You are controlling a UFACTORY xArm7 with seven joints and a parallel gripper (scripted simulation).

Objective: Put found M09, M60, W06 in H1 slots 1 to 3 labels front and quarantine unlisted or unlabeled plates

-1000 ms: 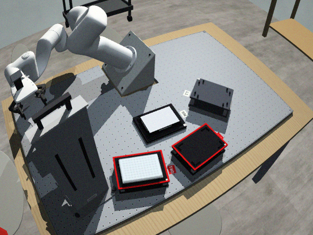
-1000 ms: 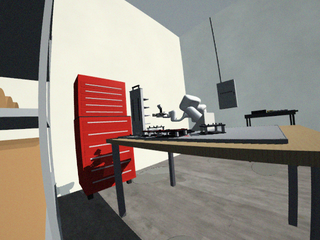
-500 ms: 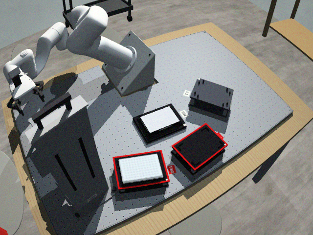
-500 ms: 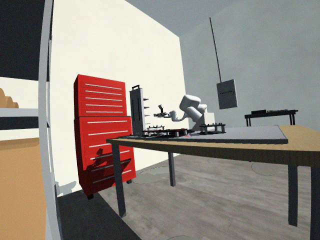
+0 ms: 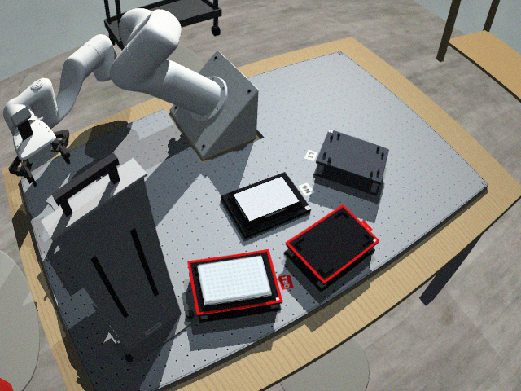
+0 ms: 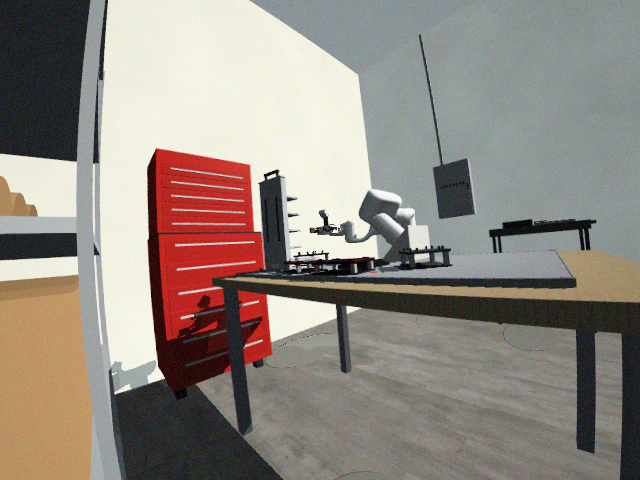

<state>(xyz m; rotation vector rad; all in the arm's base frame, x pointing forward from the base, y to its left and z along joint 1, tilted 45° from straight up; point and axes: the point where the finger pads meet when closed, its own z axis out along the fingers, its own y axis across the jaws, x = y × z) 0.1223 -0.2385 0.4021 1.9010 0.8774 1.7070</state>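
The plate hotel H1 (image 5: 105, 252) (image 6: 272, 222) is a grey tower at the deck's left end, with its open front facing away from the top camera. Its slots are hidden there and too small to read in the exterior view. My gripper (image 5: 41, 161) (image 6: 315, 230) is open and empty. It hovers in front of the hotel at about mid height, clear of the shelf ends. A smooth white plate (image 5: 265, 197) lies on the black nest N6 (image 5: 230, 203). A white well plate (image 5: 234, 279) lies in a red-framed quarantine nest (image 5: 195, 286). The landing nest L1 (image 5: 352, 157) (image 6: 425, 251) is bare.
The second red-framed quarantine nest (image 5: 319, 218) is bare. The arm's grey base block (image 5: 227, 105) stands behind the nests. A red tool cabinet (image 6: 206, 258) stands beyond the table's left end. Deck labels sit beside L1 (image 5: 310, 155) and N6 (image 5: 306, 188).
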